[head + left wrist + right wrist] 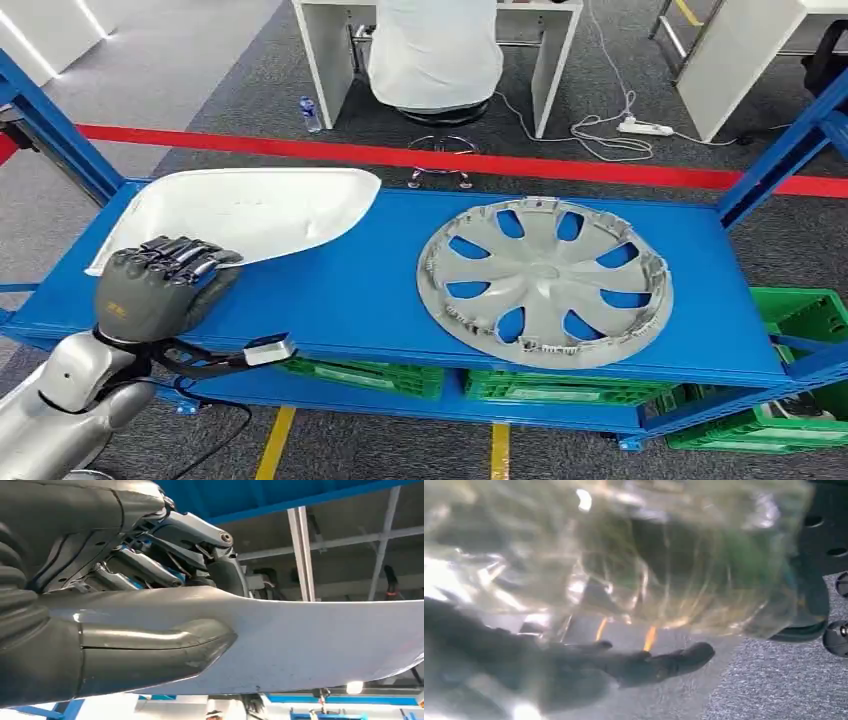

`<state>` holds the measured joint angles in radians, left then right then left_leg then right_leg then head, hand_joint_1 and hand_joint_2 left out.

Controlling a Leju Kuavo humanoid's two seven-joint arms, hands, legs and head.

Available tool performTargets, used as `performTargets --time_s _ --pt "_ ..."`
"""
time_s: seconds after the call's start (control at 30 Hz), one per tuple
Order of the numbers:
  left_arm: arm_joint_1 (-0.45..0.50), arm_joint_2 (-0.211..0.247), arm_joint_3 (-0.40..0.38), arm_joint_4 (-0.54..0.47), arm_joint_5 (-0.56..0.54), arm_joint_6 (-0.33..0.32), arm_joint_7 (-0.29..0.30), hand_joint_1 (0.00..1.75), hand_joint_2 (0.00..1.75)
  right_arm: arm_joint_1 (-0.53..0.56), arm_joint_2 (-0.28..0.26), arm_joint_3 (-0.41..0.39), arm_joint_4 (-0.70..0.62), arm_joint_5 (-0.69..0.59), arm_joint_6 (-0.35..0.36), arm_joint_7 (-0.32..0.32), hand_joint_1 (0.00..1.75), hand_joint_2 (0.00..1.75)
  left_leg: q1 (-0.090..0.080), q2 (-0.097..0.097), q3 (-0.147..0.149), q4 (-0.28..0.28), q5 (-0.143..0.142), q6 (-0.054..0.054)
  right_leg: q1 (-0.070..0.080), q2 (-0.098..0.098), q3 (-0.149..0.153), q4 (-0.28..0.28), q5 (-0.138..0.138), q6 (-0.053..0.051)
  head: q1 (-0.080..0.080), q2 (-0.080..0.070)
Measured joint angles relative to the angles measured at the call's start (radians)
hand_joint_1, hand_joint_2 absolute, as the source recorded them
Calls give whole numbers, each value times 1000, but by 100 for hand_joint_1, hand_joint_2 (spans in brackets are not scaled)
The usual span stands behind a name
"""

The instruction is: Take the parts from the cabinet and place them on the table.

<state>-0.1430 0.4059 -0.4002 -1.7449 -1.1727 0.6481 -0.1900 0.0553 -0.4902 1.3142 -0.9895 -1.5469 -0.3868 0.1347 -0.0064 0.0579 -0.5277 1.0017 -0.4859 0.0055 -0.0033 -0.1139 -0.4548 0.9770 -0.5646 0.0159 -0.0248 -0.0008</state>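
Note:
A white curved shell part (245, 210) lies on the left of the blue cabinet shelf (350, 290). A silver wheel cover (545, 275) lies flat on the shelf to its right. My left hand (160, 285) grips the white part at its near left edge, fingers curled over the rim. Seen from the left wrist, the thumb (150, 650) lies on one face of the white part (325, 640) and the dark fingers (200, 535) on the other. In the blurred right wrist view my right hand (574, 665) stretches its fingers (674, 660) out behind clear film, holding nothing.
Blue uprights (60, 130) (775, 160) frame the shelf ends. Green crates (370, 375) sit on the level below, another (810, 310) at the right. Beyond a red barrier tape (500, 160), a person (435, 50) sits at a white desk, with a bottle (311, 115) on the floor.

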Motion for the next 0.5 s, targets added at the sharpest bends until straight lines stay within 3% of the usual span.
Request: performTargets --time_s 0.5 --pt "13 -5 11 -9 53 0 -13 175 175 0 1 0 2 0 0 0 0 0 0 0 0 0 0 0 0 0 0 0 0 0 0 0"
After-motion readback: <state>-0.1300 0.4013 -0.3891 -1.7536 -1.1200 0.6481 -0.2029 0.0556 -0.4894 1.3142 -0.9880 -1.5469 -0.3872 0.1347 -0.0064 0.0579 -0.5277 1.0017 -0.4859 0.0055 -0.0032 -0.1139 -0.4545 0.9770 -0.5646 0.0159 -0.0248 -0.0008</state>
